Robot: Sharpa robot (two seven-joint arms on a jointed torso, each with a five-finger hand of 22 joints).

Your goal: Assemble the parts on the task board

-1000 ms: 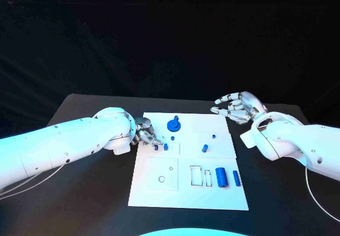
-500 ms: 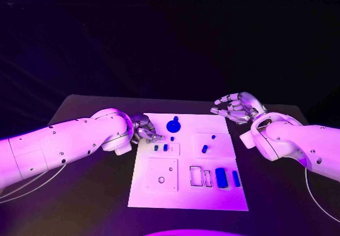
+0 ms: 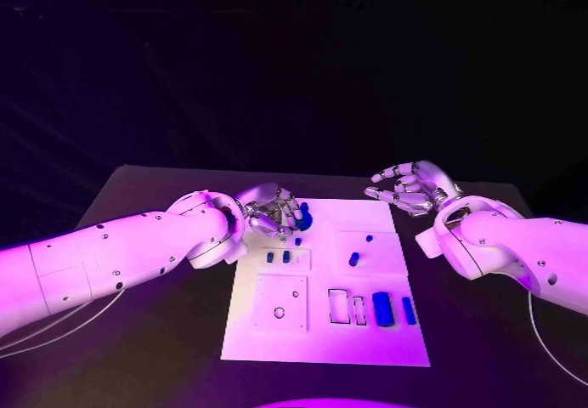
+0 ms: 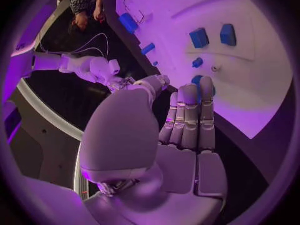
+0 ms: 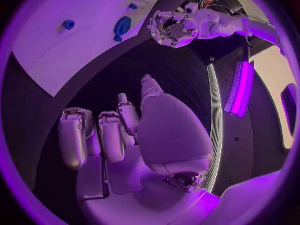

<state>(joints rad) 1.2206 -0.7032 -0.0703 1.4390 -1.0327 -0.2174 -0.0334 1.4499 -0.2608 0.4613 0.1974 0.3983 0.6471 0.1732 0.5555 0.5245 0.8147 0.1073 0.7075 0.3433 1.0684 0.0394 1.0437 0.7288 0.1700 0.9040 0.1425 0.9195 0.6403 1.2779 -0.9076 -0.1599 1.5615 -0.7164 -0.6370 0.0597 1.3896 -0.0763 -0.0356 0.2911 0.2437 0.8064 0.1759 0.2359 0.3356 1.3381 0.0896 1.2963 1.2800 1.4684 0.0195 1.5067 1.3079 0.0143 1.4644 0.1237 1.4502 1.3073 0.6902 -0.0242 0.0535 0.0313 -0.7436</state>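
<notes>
Task board (image 3: 321,340) lies flat mid-table, long side running away from me. Blue parts on it: round disc part (image 3: 302,218) near the far edge, two small pegs (image 3: 278,256) in a row on the left side, one tiny part (image 3: 298,240) just beyond them, a slanted small peg (image 3: 353,257) toward the right, a larger block (image 3: 382,308) and a slimmer bar (image 3: 408,309) side by side near the right edge, next to empty rectangular slots (image 3: 344,306).

My left hand (image 3: 271,212) hovers over the board's far-left corner, fingers extended and close together, tips just beside the round disc; left wrist view shows the fingers (image 4: 189,116) straight, nothing grasped, disc (image 4: 197,80) peeking past the tips. Contact with the disc: cannot tell.

My right hand (image 3: 409,187) is off the board past its far-right corner, over the black table (image 3: 160,340), fingers curved and spread, holding nothing. Right wrist view agrees: fingers (image 5: 75,137) loosely bent, empty.
</notes>
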